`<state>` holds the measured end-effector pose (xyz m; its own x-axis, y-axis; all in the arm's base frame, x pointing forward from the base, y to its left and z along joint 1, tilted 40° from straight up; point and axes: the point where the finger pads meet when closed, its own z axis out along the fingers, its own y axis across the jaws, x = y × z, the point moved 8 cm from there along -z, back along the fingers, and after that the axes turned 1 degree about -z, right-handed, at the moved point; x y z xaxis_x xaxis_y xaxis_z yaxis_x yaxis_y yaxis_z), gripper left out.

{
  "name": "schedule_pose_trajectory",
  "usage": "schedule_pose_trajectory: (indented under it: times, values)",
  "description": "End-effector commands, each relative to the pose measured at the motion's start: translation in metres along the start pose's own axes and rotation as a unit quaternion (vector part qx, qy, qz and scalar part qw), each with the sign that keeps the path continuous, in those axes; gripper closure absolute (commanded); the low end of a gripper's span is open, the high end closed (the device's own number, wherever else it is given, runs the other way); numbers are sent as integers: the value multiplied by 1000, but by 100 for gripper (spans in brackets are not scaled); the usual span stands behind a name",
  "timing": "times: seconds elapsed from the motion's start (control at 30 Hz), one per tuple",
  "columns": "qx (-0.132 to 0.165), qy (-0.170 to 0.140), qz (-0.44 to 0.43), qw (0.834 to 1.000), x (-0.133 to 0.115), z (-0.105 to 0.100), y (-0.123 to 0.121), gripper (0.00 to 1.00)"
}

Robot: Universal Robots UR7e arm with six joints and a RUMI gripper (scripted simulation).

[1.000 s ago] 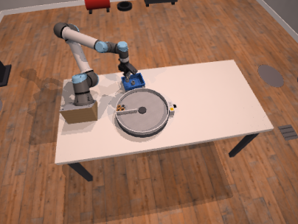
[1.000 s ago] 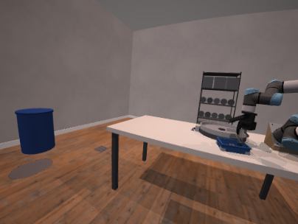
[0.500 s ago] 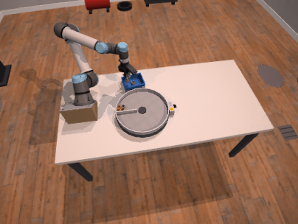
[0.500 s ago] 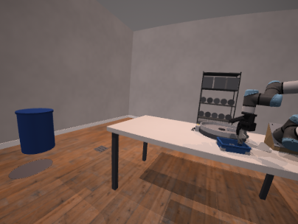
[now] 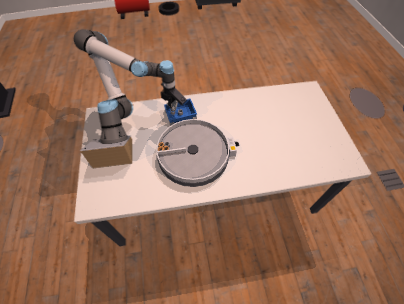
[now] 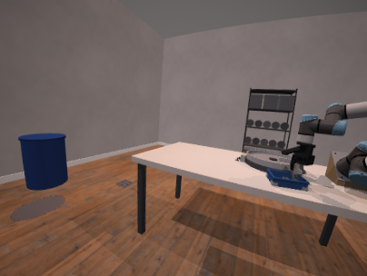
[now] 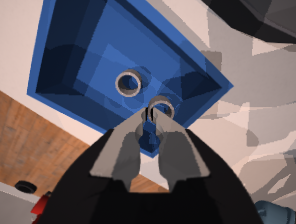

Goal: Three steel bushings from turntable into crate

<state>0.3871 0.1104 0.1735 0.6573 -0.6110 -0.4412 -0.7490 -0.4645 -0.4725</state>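
Observation:
My gripper (image 7: 149, 108) hangs over the blue crate (image 7: 125, 75) and is shut on the wall of a steel bushing (image 7: 161, 107), a grey ring at the fingertips, above the crate's near corner. Another steel bushing (image 7: 128, 83) lies on the crate floor. In the top view the gripper (image 5: 173, 106) is over the crate (image 5: 180, 112), just behind the round grey turntable (image 5: 194, 151). A small cluster of bushings (image 5: 163, 146), some brass-coloured, sits at the turntable's left rim beside a divider bar. In the exterior view the gripper (image 6: 297, 172) is just above the crate (image 6: 287, 180).
The arm's base stands on a brown box (image 5: 106, 150) at the table's left end. A small white and yellow unit (image 5: 233, 146) sits at the turntable's right rim. A shelf rack (image 6: 270, 120) stands behind the table and a blue barrel (image 6: 43, 160) far off.

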Motion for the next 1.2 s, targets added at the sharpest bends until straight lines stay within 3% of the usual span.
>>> schedule_pose_trajectory:
  times: [0.0, 1.17]
  values:
    - [0, 1, 0, 1000, 0, 7, 0, 100]
    - [0, 1, 0, 1000, 0, 14, 0, 100]
